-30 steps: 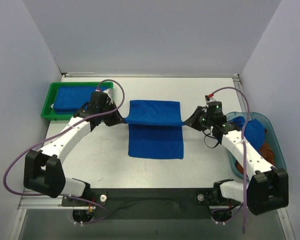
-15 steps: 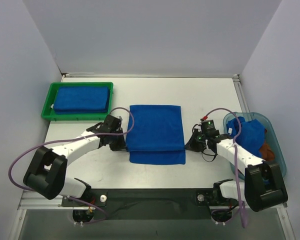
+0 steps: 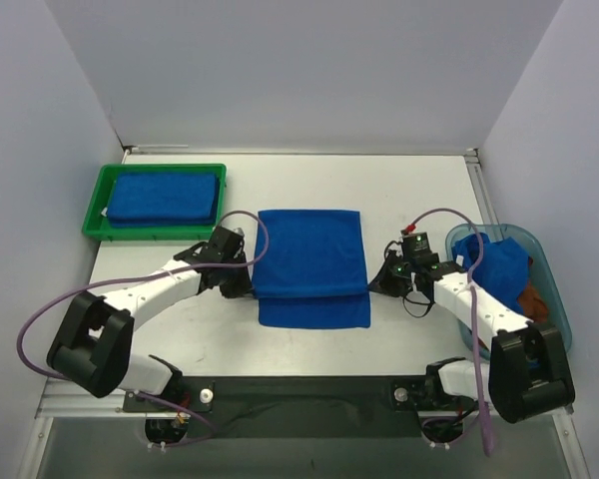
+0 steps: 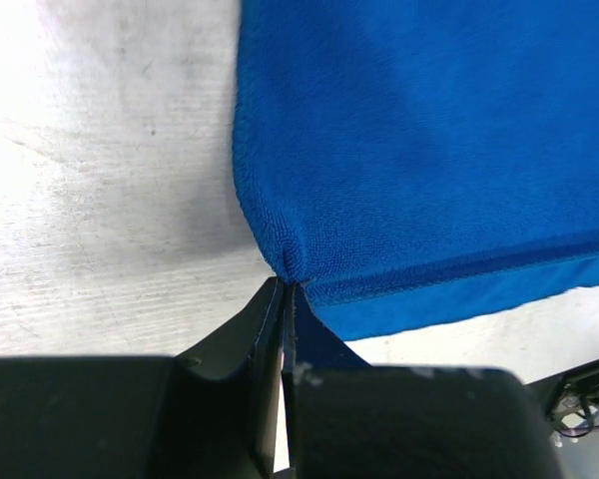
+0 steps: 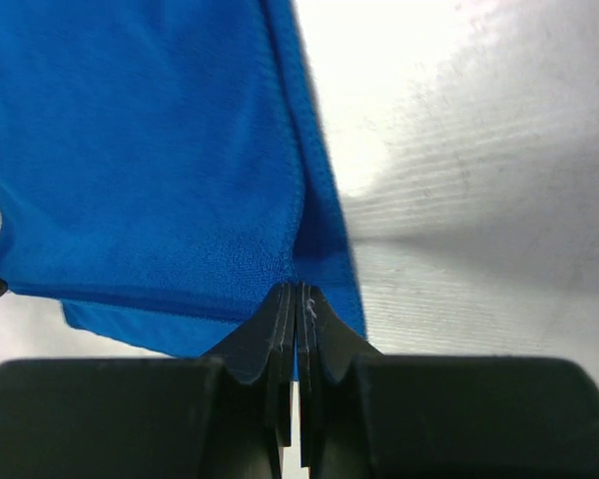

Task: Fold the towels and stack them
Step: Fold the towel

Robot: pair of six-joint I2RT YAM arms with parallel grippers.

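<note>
A royal blue towel (image 3: 309,254) lies folded in two at the table's middle, its upper layer stopping short so a strip of the lower layer shows at the near edge. My left gripper (image 3: 250,286) is shut on the upper layer's near-left corner (image 4: 290,261), low over the table. My right gripper (image 3: 376,284) is shut on the near-right corner (image 5: 298,269). The left wrist view shows the left gripper (image 4: 285,287) pinching terry cloth (image 4: 429,150). In the right wrist view the right gripper (image 5: 298,291) pinches the towel's hem (image 5: 150,150).
A green tray (image 3: 92,215) at the back left holds a folded blue towel (image 3: 163,197). A teal bin (image 3: 551,269) at the right edge holds a crumpled blue towel (image 3: 499,261) and a rust-brown one (image 3: 539,304). Purple cables loop over both arms.
Both grippers brought the towel's held edge down and toward the near side, laying the upper layer over the lower one. They are moving now.
</note>
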